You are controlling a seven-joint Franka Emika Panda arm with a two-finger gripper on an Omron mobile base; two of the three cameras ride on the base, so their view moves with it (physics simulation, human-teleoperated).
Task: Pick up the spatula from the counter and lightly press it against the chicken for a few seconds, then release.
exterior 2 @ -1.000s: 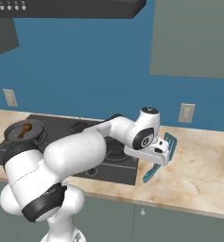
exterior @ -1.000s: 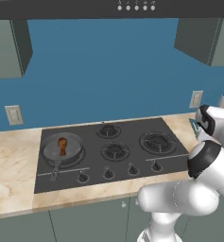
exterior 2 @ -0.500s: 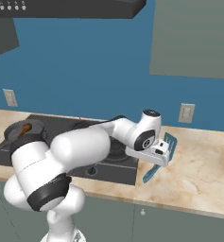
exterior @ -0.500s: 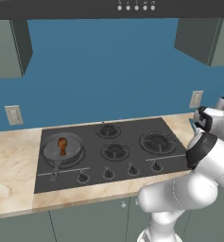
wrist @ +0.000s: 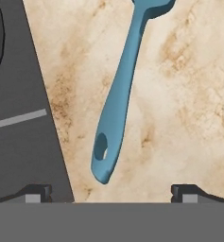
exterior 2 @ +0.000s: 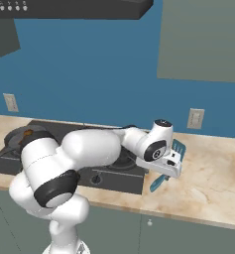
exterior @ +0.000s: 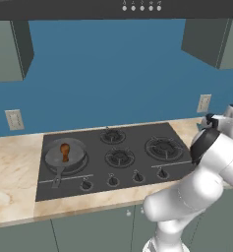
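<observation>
Hovering over the right part of the bench (exterior 2: pixel 218 178), the pincer (exterior 2: pixel 164 172) points down at the spatula (exterior 2: pixel 157 182).

Right base view: the blue spatula lies flat on the bench, just right of the stove (exterior 2: pixel 114 173). Its slotted head pokes out beyond the white hand and its handle end sticks out on the near side. The hand covers the middle of the tool, so the jaws cannot be judged from this side.

Hand view: the pincer (wrist: pixel 112 193) is spread wide, one dark tip at each bottom corner. The spatula (wrist: pixel 118 99) runs up the picture between them, handle end nearest, with a hanging hole near that end. Neither fingertip (wrist: pixel 38 191) touches the tool. The stove (wrist: pixel 19 132) edge lies along the left, and a strip of bare bench (wrist: pixel 189 94) separates it from the handle.

Left base view: the pan (exterior: pixel 49 158) sits on the front left burner of the stove (exterior: pixel 137 162), well apart from the arm at the right edge. The chicken (exterior: pixel 64 150), a small brown piece, lies in the middle of the pan.

Right base view again: the pan (exterior 2: pixel 12 136) is partly hidden behind the arm's shoulder, and the chicken cannot be made out clearly there.
</observation>
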